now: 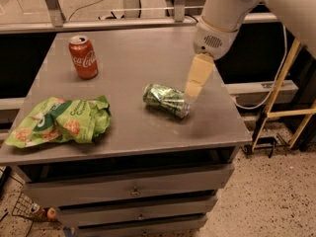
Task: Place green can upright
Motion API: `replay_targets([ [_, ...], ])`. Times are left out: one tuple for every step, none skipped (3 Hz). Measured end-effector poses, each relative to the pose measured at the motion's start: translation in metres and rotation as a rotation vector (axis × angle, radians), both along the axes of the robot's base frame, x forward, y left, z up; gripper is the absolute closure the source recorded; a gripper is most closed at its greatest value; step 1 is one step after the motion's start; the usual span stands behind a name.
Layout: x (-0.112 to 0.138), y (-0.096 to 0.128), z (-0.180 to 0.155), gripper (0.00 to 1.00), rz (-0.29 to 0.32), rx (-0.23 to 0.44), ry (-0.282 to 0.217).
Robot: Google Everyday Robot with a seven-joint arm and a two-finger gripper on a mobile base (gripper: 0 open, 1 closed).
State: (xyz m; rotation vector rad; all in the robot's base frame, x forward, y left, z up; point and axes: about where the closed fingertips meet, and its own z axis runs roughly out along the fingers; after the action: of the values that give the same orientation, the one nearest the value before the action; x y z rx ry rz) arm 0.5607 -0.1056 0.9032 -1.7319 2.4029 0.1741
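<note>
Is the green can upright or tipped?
Tipped: the green can lies on its side on the table, with the gripper close by its silver end.

Arm [232,6]: white glossy shell, thick rounded segments, broadest at top right edge of view. Thin tan seam ring around last segment, just above wrist housing. Wrist housing [212,41]: white, bulbous, with oval patch of small dark perforations on front face. Gripper [192,90]: pale cream-yellow, matte, flat wedge shape narrowing downward, faint crease across middle, paler toward tip. It sits at arm's lower end, directly under wrist housing, tip right beside can [166,100].
</note>
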Motion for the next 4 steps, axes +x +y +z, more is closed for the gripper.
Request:
replay_targets([
  [0.008, 0.02, -0.02, 0.0, -0.03, -0.071, 0.04],
  [0.009, 0.041, -0.036, 0.0, -0.027, -0.139, 0.06],
  [0.006, 0.06, -0.046, 0.0, -0.016, -0.202, 0.057],
  [0.001, 0.08, -0.055, 0.03, 0.007, -0.257, 0.051],
])
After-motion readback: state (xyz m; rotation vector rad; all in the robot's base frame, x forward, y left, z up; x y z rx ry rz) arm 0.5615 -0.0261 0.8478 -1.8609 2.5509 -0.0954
